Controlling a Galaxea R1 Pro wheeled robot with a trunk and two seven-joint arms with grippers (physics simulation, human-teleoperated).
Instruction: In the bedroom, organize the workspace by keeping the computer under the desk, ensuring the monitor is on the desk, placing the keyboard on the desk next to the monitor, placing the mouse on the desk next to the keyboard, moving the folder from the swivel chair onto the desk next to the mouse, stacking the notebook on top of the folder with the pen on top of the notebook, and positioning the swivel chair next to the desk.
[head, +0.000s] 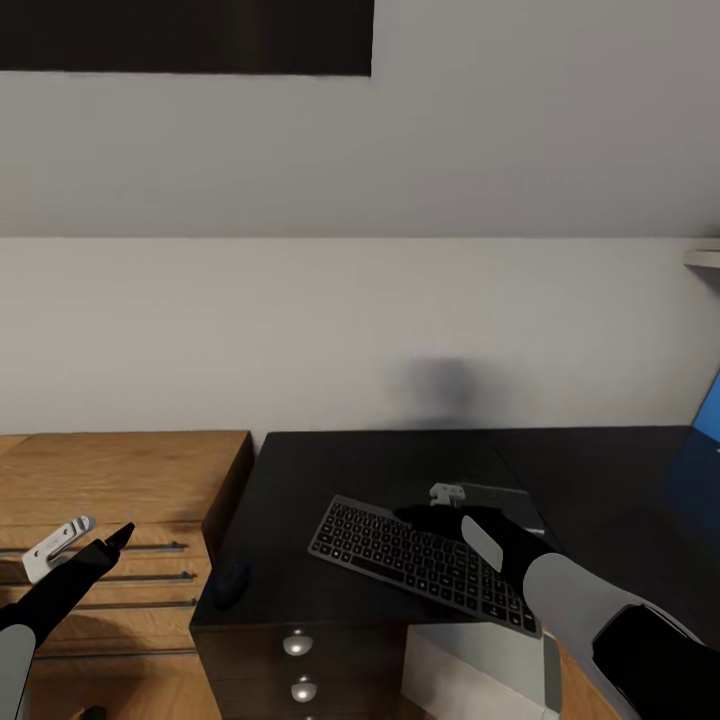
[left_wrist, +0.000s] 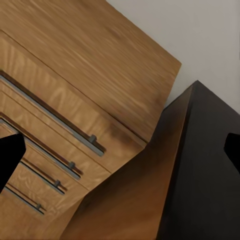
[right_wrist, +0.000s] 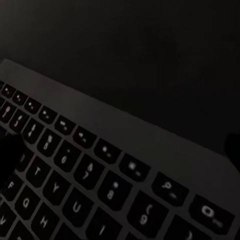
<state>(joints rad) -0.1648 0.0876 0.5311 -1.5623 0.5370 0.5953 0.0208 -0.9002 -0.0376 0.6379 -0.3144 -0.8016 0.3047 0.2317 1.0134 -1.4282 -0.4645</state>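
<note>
While the keyboard (head: 425, 562) lies flat and slantwise on the glossy black desk (head: 330, 470), one of its ends runs out toward the desk's front edge and seems to overhang it slightly. The right gripper (head: 432, 518) hangs directly over the keyboard's far long edge, with the arm's grey and black forearm crossing above the keys; in the right wrist view the dark keys with pale lettering (right_wrist: 85, 175) sit very close beneath the camera, a dark fingertip (right_wrist: 9, 152) shows at one side of the picture and another at the opposite side, so the fingers stand spread with nothing pinched between them. Whether they touch the keyboard cannot be told. On the desk's front corner nearest the dresser, well apart from the keyboard, rests the small dark mouse (head: 232, 583). Below the desk top are black drawers with round pale knobs (head: 297, 643). Beside the desk stands a light wooden dresser (head: 110, 470) with long bar handles, touching or almost touching the desk's side. The left gripper (head: 85, 535) hovers in front of the dresser's drawers, away from the desk; in the left wrist view its two dark fingertips (left_wrist: 10, 157) sit far apart, spread and holding nothing, over the dresser (left_wrist: 95, 65) and the desk's corner (left_wrist: 205, 170).
</note>
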